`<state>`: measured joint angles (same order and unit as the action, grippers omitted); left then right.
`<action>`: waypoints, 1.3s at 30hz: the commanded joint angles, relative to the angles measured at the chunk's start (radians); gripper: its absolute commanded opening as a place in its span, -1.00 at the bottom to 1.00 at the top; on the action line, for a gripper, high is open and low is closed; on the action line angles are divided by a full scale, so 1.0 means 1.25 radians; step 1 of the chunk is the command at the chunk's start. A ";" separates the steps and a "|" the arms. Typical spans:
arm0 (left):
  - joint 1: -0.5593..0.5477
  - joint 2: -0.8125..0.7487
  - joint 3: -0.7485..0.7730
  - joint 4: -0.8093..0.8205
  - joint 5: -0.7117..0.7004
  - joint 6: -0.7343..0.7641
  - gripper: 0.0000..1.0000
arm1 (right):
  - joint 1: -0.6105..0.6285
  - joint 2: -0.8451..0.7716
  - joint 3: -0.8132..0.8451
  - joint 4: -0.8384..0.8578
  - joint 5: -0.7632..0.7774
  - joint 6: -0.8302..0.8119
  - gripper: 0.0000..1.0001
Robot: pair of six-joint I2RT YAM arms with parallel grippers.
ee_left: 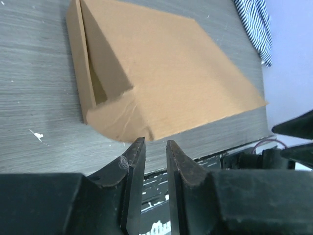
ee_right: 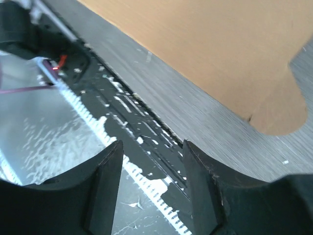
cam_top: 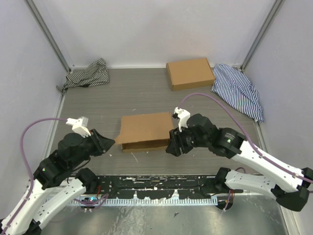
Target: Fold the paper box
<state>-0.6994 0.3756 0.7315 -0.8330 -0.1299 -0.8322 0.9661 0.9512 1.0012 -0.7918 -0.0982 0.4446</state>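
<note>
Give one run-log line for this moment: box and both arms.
paper box: lid nearly shut | left fingers: slightly open, empty | right fingers: open, empty

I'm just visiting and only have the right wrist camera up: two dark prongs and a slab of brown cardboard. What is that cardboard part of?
Observer: The top view shows it is a paper box lying mid-table between the two arms.
Visitor: Is the other arm doing anything to it?
Observer: The left end effector sits at the box's near left corner. It holds nothing, and its fingers are only a narrow gap apart.
Visitor: Is the box closed up?
Observer: Not fully. The left wrist view shows an open gap under the sloping lid on that side.
Visitor: Any other cardboard around?
Observer: Yes, a second box lies flat at the far edge, with a striped cloth beside it.
</note>
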 commanded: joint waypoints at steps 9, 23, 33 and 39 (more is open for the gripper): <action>-0.002 0.102 0.064 -0.057 -0.090 0.015 -0.22 | 0.000 0.005 0.063 0.040 0.197 -0.006 0.50; 0.000 0.385 0.010 0.105 -0.221 0.040 0.14 | -0.264 0.252 -0.042 0.266 0.070 0.002 0.51; 0.006 0.568 -0.047 0.249 -0.197 0.070 0.17 | -0.264 0.381 -0.083 0.329 0.034 -0.016 0.43; 0.010 0.729 -0.017 0.283 -0.162 0.089 0.09 | -0.264 0.432 -0.083 0.352 0.019 -0.024 0.37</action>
<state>-0.6937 1.1889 0.7002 -0.5522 -0.3664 -0.7506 0.6327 1.4651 0.8906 -0.4122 -0.0624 0.4419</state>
